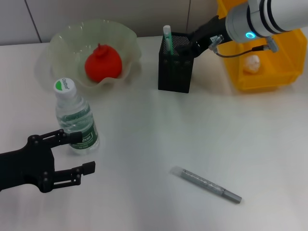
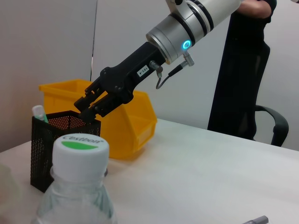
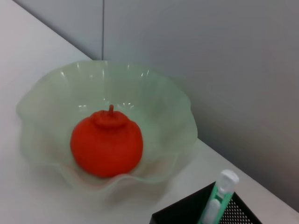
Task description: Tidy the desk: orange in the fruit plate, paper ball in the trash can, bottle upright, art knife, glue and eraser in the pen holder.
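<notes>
The right gripper (image 1: 188,47) hangs right over the black mesh pen holder (image 1: 174,67), fingertips at its rim; they're slightly apart, though whether they're opening can't be told. A green-and-white glue stick (image 1: 167,36) already pokes up out of the holder. The orange (image 1: 102,63) sits in the wavy fruit plate (image 1: 126,41), the bottle (image 1: 74,116) stands upright, and the paper ball (image 1: 251,63) lies in the yellow bin (image 1: 288,62). The art knife (image 1: 208,185) is lying flat on the desk (image 1: 202,125). The left gripper (image 1: 79,152) sits spread apart just beside the bottle, holding nothing.
</notes>
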